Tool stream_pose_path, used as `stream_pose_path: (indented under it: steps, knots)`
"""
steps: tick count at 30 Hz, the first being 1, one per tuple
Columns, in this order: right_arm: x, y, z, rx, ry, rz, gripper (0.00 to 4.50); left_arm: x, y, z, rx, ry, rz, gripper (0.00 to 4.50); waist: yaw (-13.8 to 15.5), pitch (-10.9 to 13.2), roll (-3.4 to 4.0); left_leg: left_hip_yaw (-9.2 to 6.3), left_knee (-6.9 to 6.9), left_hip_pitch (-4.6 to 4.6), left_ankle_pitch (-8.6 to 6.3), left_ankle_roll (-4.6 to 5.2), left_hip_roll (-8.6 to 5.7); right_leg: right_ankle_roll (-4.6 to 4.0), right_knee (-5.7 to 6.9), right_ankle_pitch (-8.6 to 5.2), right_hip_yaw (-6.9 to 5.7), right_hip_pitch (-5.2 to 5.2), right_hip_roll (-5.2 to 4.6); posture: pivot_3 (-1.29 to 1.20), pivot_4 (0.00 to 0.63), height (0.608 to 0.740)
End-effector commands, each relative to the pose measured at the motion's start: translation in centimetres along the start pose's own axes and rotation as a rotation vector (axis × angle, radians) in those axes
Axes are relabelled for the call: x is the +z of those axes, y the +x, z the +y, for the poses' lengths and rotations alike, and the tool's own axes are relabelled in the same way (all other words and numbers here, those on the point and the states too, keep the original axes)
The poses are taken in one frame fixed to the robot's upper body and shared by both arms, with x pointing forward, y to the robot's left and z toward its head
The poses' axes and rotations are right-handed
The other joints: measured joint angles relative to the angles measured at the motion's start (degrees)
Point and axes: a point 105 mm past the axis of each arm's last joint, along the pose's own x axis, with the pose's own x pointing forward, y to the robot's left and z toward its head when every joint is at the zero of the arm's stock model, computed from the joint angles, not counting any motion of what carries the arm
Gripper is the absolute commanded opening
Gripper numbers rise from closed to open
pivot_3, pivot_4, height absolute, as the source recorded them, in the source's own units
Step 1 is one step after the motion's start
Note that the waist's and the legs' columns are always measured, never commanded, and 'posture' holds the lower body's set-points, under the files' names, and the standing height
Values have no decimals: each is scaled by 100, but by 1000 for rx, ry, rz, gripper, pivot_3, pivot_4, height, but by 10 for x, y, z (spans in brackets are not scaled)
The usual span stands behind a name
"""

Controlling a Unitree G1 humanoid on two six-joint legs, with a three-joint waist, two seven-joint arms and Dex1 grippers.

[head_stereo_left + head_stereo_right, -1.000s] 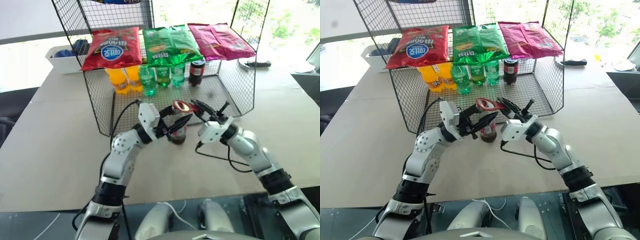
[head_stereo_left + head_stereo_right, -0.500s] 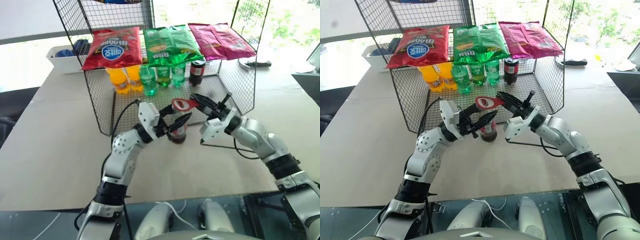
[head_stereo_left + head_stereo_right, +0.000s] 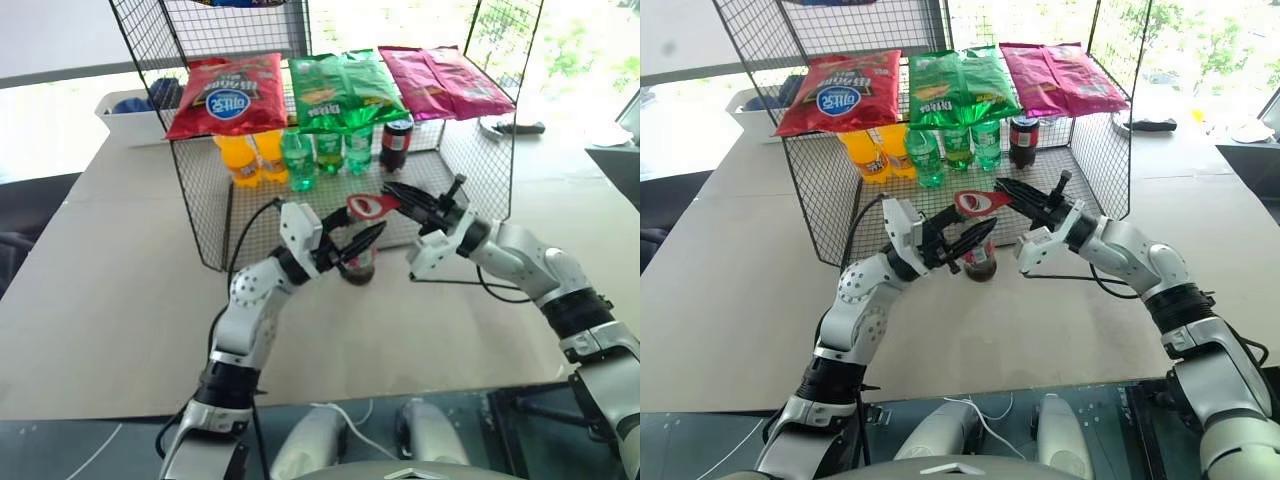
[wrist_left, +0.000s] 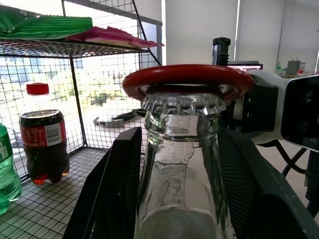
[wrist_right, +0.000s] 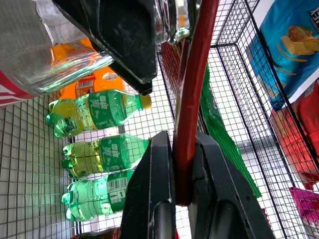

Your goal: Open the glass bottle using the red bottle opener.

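Both grippers gripping: L gripper [image 3: 352,247] glass bottle [image 4: 182,164], R gripper [image 3: 395,196] red bottle opener [image 3: 371,206] over cap.

The right hand [image 5: 182,199] pinches the red bottle opener [image 5: 192,99], its length running up beside the glass bottle [image 5: 45,50], green bottles [image 5: 99,152] behind.

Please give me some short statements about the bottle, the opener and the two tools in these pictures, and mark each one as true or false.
1. The left tool grips the glass bottle at its neck. True.
2. The metal cap is already off the bottle. False: the crimped cap sits on the mouth.
3. The right tool is shut on the red bottle opener. True.
4. The opener's ring lies flat on the table. False: it sits over the cap.
5. The glass bottle stands inside the wire rack. False: it stands on the table in front of it.
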Motion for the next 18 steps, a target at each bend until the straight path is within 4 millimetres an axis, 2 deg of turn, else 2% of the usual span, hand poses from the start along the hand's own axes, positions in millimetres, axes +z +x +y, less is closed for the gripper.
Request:
stream_pose_path:
  steps: [1, 18]
  knots:
    - [-14, -5, -7, 35, -78, 30, 0, -21, 2, -3, -9, -37, 82, 1737, 6, 0, 0, 0, 0, 0, 0, 0, 0, 0, 0, 0, 0, 0, 0, 0, 150, 734]
    - [-35, -10, -23, 14, -168, 65, 0, -30, 4, -8, -24, -67, 104, 1737, -18, -9, -13, -2, -4, 2, 0, 0, -1, 5, -5, 2, 6, 2, 2, 0, 150, 734]
